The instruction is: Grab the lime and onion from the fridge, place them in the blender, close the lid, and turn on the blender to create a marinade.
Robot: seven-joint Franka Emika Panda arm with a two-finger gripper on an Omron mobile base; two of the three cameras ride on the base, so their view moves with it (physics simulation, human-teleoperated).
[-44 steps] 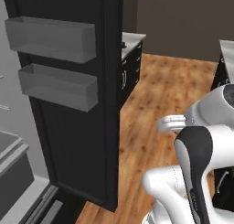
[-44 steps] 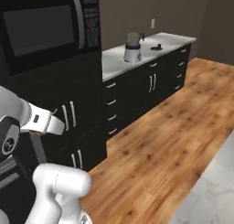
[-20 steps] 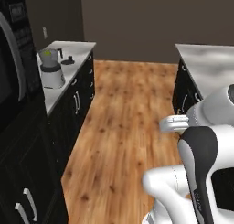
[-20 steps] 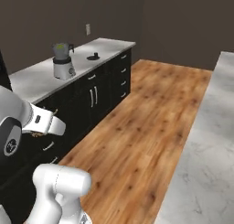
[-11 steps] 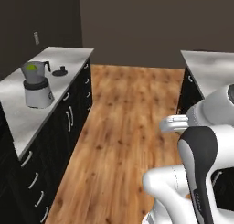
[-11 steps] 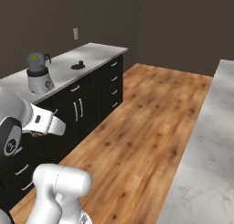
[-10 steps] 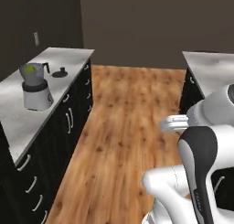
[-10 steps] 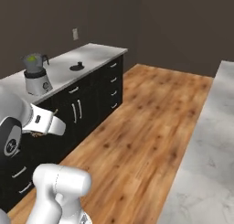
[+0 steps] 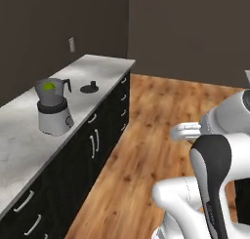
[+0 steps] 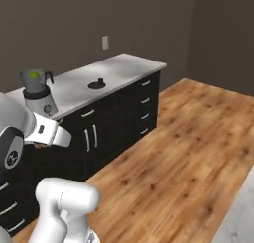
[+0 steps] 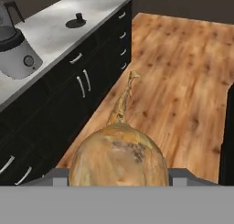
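Note:
My gripper [image 11: 119, 176] is shut on the onion [image 11: 119, 150], a golden-brown bulb with a dry stem, held above the wooden floor. The blender [image 9: 52, 111] stands on the grey counter to my left, its dark jar open at the top. Inside the jar lies the green lime [image 9: 48, 86]. The black lid [image 9: 89, 88] rests flat on the counter beyond the blender, apart from it. In the right base view the blender [image 10: 37, 95], lime [image 10: 33, 75] and lid [image 10: 96, 84] show too. In the hand view the blender [image 11: 13, 45] is at upper left, the lid [image 11: 77, 22] farther along. The fridge is out of view.
Black cabinets with silver handles [image 9: 93, 140] run under the grey counter [image 9: 19, 145]. A wooden floor [image 10: 188, 138] stretches to the right. A wall outlet [image 10: 105, 42] sits behind the counter. A second dark counter edge [image 11: 227, 127] borders the floor on the right side.
The whole picture has shifted as the base drove: the fridge door left the view and the counter with the blender came in. The onion stays in my grip.

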